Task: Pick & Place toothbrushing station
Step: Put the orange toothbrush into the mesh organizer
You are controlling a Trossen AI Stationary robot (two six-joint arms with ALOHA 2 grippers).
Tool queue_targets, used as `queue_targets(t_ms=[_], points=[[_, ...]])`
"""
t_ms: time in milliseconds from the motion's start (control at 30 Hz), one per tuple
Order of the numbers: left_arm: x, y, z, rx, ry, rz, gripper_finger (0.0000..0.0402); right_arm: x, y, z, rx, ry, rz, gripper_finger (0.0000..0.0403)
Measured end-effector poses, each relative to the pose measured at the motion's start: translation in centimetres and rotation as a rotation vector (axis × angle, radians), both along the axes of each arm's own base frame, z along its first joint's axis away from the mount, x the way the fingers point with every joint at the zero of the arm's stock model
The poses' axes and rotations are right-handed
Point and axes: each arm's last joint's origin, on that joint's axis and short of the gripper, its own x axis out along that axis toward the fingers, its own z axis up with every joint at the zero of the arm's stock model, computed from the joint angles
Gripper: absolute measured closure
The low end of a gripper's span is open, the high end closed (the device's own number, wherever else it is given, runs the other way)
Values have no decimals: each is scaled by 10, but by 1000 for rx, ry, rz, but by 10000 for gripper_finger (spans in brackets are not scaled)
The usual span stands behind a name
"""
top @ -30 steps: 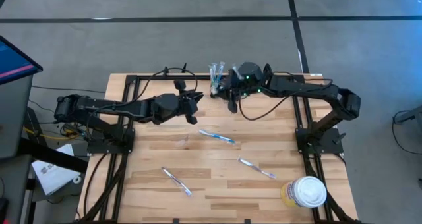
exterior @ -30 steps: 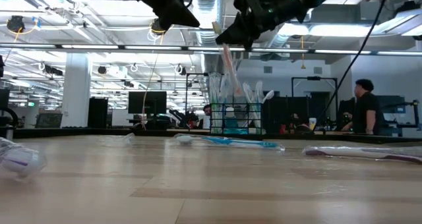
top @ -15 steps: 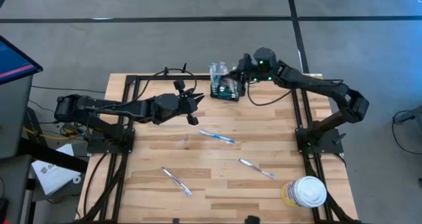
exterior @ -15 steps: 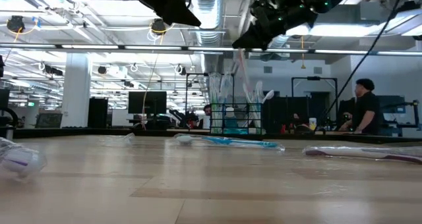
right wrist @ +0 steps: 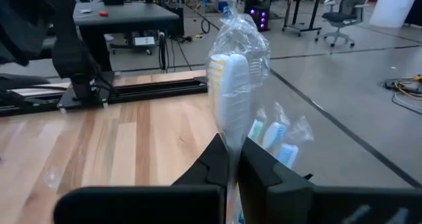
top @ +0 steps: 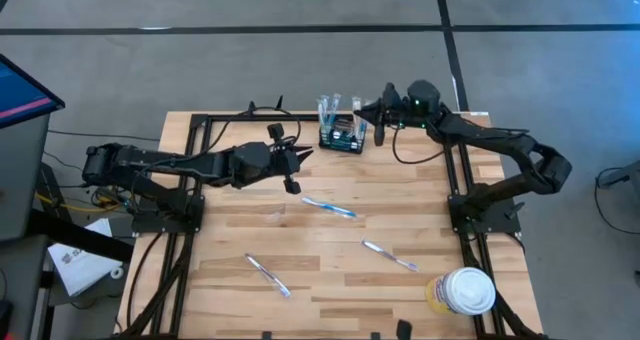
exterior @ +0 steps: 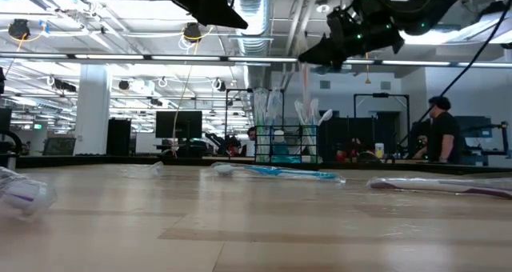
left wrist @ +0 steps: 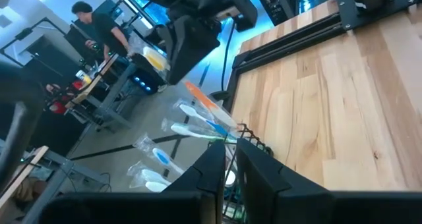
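Near you on the wooden bench point(top: 330, 250): three loose wrapped toothbrushes. Left jaws point(top: 296, 166) clenched, empty, mid-bench. Black wire-mesh toothbrushing station point(top: 341, 139) sits at the far edge. Right jaws point(top: 381, 121) are nearer, grasping a wrapped orange-white toothbrush point(right wrist: 230, 99) upright just right of it; shift left, then lower.

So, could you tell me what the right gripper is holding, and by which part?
The right gripper holds a plastic-wrapped toothbrush by its neck, head pointing away from the gripper.

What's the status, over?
Right claw shut on a wrapped toothbrush, raised beside the holder. Left claw shut, empty, waiting mid-table. Three toothbrushes loose on the table.
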Motion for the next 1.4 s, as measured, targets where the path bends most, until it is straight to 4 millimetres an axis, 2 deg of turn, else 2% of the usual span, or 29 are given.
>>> queue_targets(t_ms=[433,767,1033,1300,1400], points=[[0,0,0,-15,-11,6,369,-15,-8,-21,-13,-38,-59,398],[0,0,0,-14,-13,8,369,-19,-4,-33,-27,-52,-82,398],[0,0,0,-14,-13,8,368,-18,-6,-35,-27,-50,-88,398],[0,0,0,-17,-15,8,368,-5,-21,-65,44,-46,-103,398],[0,0,0,-17,-15,8,369,-2,-23,-70,57,-42,-103,398]])
